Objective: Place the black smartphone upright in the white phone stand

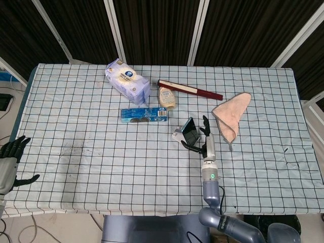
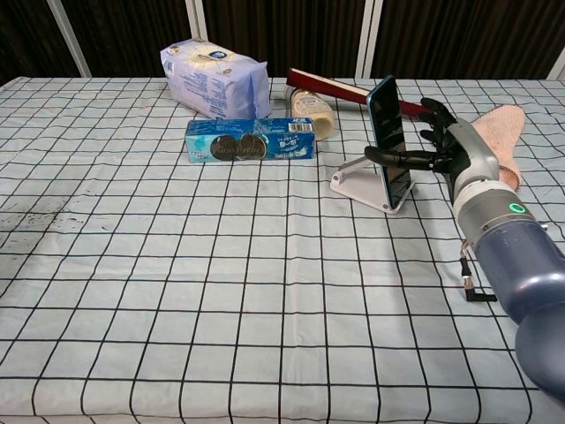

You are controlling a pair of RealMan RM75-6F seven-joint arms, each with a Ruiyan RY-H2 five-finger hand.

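The black smartphone [image 1: 191, 132] [image 2: 388, 132] stands upright in the white phone stand [image 1: 178, 134] [image 2: 357, 184] right of the table's middle, leaning back to the left with its screen facing right. My right hand [image 1: 205, 136] [image 2: 446, 146] is just to its right, fingers spread and lifted off the phone's back. Its thumb still reaches across the front of the screen; I cannot tell whether it touches. My left hand [image 1: 10, 162] hangs off the table's left edge, fingers apart, holding nothing.
Behind the stand lie a blue cookie box [image 1: 144, 115] [image 2: 250, 141], a tissue pack [image 1: 127, 80] [image 2: 214, 78], a small bottle [image 1: 166, 97] [image 2: 313, 110] and a dark red box [image 1: 190, 90] [image 2: 331, 86]. A pink cloth [image 1: 230, 114] [image 2: 499, 124] lies right of my right hand.
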